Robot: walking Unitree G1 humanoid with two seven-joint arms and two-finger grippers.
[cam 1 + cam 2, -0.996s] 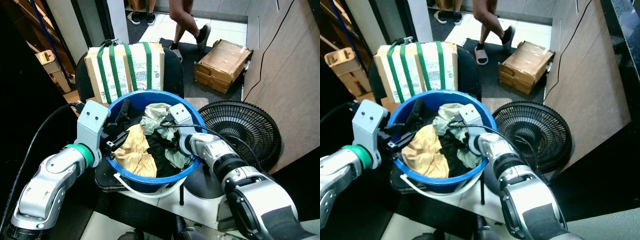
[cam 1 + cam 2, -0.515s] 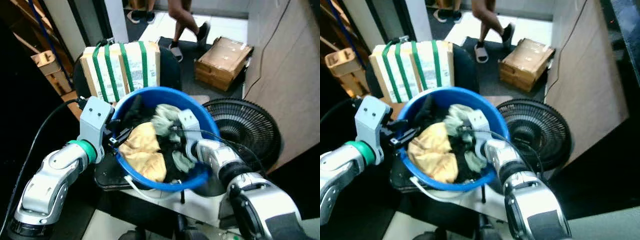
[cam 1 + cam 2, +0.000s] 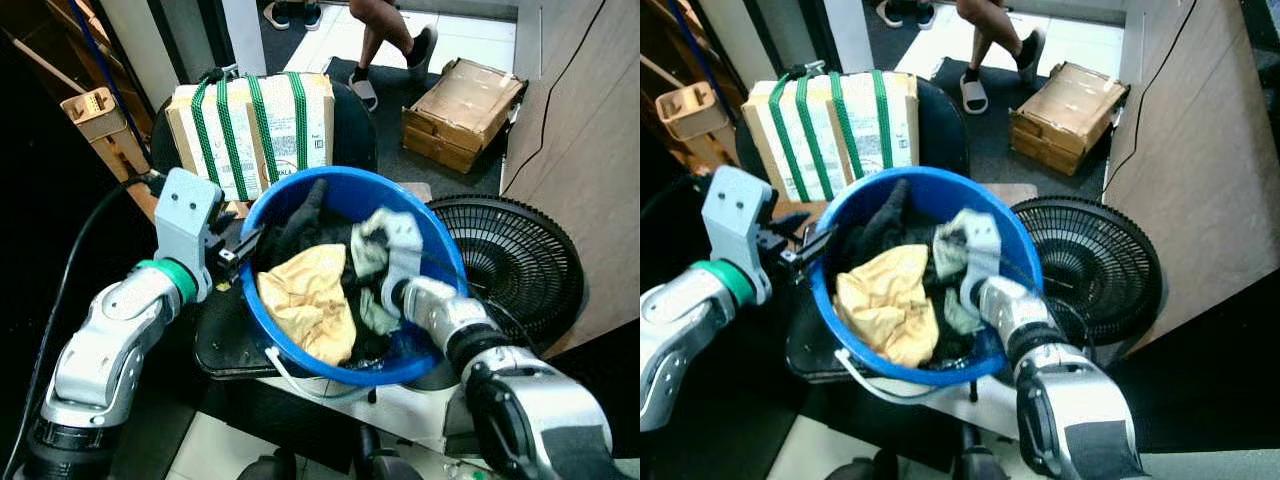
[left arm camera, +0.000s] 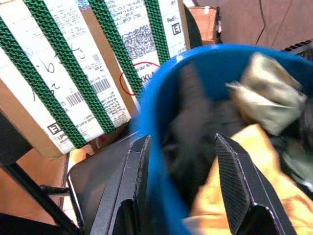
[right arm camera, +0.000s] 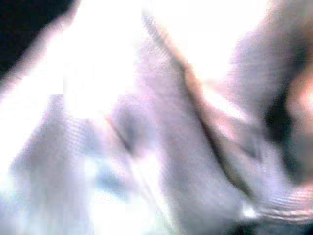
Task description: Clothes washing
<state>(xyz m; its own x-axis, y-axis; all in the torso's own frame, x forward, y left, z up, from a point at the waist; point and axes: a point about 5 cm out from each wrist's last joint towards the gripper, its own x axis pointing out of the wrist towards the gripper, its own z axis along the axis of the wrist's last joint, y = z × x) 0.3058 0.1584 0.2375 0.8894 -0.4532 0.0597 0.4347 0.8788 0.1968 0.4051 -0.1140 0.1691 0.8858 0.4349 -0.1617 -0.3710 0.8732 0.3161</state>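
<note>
The blue basin (image 3: 300, 205) sits on a black chair seat (image 3: 225, 340), in front of the robot, and it is tilted. It is full of clothes: a yellow garment (image 3: 310, 300), a black garment (image 3: 300, 220) and a pale green garment (image 3: 368, 250). The left gripper (image 4: 183, 186) straddles the basin's left rim, its fingers (image 4: 237, 186) spread, one outside the wall and one inside. The right gripper (image 3: 385, 275) is in the basin, buried among the clothes; I cannot tell how its fingers stand. Behind the basin stands a cardboard box with green straps (image 3: 250, 130). On the right, a black fan (image 3: 520, 270) stands on the floor.
</note>
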